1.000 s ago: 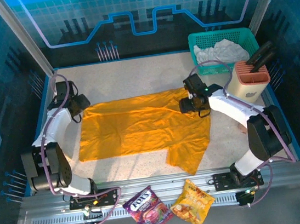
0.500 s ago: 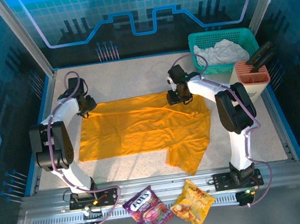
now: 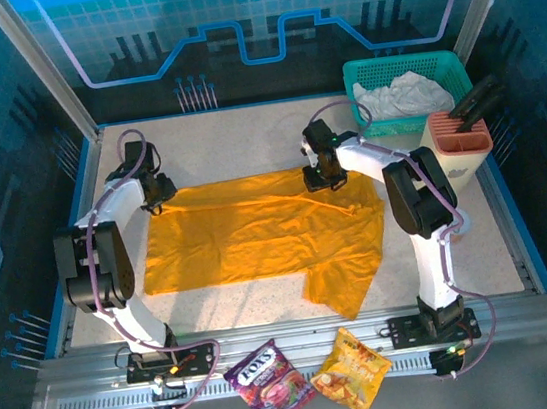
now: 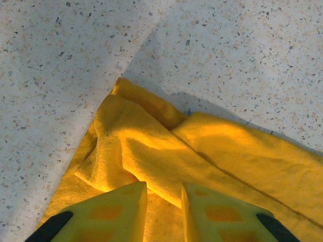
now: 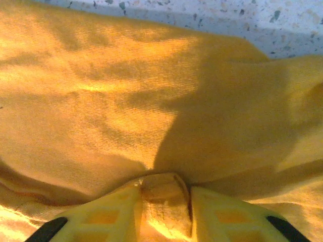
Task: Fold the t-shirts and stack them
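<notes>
- the golden-orange t-shirt [image 3: 257, 232] lay spread flat on the tabletop [image 3: 235, 144], its long axis running left to right across both arms, with one sleeve trailing toward the near edge on the right.
- the whitish-grey t-shirt [image 3: 403, 97] sat crumpled in the green basket [image 3: 401, 61] at the far right corner, well apart from both pincers.
- the left pincer [image 3: 160, 197] hovered over the orange shirt's far left corner. in the left wrist view its fingers [image 4: 111, 212] stood close together, and the cloth lay below them, with nothing pinched in the gap.
- the right pincer [image 3: 319, 180] sat on the same far edge, a little inside its right end. in the right wrist view a small fold of cloth was squeezed up between its fingers [image 5: 101, 217], so it was clamped on the shirt.
- the relation that mattered: both pincers were along the far long edge, the left still above the cloth, each arm nearer its own end, and the whole body of the shirt lay on their near side, toward the arm bases.
- as a judgement, the next move, once the left pincer held its corner too, called for lifting that edge and carrying it toward the near side, across the short axis, with both arms level so the crease ran parallel to the long axis.
- the cloth beyond the right pincer might have sagged or dragged.
</notes>
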`<action>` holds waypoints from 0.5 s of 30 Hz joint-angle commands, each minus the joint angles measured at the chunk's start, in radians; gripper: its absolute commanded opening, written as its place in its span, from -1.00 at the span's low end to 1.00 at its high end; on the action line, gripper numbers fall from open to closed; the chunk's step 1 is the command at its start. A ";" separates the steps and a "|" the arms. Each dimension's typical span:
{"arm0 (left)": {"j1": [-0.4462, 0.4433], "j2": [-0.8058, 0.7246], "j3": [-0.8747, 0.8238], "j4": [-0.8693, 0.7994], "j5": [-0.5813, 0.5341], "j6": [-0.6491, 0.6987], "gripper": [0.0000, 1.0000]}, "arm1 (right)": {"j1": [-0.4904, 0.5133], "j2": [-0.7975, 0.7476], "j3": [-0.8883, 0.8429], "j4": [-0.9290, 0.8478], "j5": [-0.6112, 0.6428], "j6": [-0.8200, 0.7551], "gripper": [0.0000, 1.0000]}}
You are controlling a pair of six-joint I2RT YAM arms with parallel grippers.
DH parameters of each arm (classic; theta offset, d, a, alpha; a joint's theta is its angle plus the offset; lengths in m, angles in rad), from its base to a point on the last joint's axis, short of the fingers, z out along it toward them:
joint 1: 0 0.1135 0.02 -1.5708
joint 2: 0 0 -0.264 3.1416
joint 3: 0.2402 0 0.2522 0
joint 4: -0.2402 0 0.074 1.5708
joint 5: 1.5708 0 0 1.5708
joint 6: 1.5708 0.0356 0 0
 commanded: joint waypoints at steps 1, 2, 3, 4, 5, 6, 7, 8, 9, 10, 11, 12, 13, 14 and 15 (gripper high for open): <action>-0.008 -0.030 0.013 -0.024 -0.013 0.018 -0.49 | 0.008 0.006 0.010 -0.004 -0.033 0.004 -0.68; -0.008 -0.034 0.013 -0.025 -0.014 0.017 -0.49 | 0.008 -0.002 0.008 -0.004 -0.037 0.008 -0.78; -0.008 -0.037 0.013 -0.025 -0.015 0.017 -0.49 | 0.008 -0.010 0.005 -0.004 -0.039 0.011 -0.87; -0.008 -0.040 0.012 -0.027 -0.015 0.017 -0.49 | 0.008 -0.021 0.003 -0.005 -0.041 0.013 -0.93; -0.009 -0.044 0.012 -0.028 -0.016 0.017 -0.49 | 0.010 -0.032 -0.002 -0.006 -0.043 0.017 -0.99; -0.009 -0.049 0.013 -0.030 -0.016 0.018 -0.49 | 0.013 -0.046 -0.010 -0.007 -0.044 0.020 -1.00; -0.010 -0.052 0.013 -0.031 -0.016 0.018 -0.49 | 0.016 -0.059 -0.018 -0.006 -0.044 0.024 -1.00; -0.011 -0.056 0.012 -0.032 -0.018 0.018 -0.49 | 0.020 -0.075 -0.030 -0.005 -0.045 0.029 -1.00; -0.011 -0.060 0.011 -0.033 -0.018 0.017 -0.49 | 0.026 -0.092 -0.044 -0.004 -0.044 0.035 -1.00; -0.012 -0.063 0.010 -0.033 -0.018 0.018 -0.49 | 0.032 -0.105 -0.058 -0.001 -0.043 0.041 -1.00; -0.012 -0.066 0.009 -0.033 -0.019 0.018 -0.49 | 0.041 -0.122 -0.075 0.004 -0.044 0.050 -1.00; -0.012 -0.068 0.008 -0.033 -0.019 0.016 -0.49 | 0.049 -0.139 -0.095 0.011 -0.043 0.059 -1.00; -0.012 -0.069 0.007 -0.032 -0.018 0.016 -0.49 | 0.059 -0.152 -0.112 0.019 -0.042 0.070 -1.00; -0.013 -0.071 0.004 -0.031 -0.016 0.015 -0.49 | 0.069 -0.166 -0.135 0.028 -0.041 0.086 -1.00; -0.014 -0.073 0.000 -0.028 -0.013 0.014 -0.49 | 0.082 -0.178 -0.156 0.036 -0.038 0.100 -1.00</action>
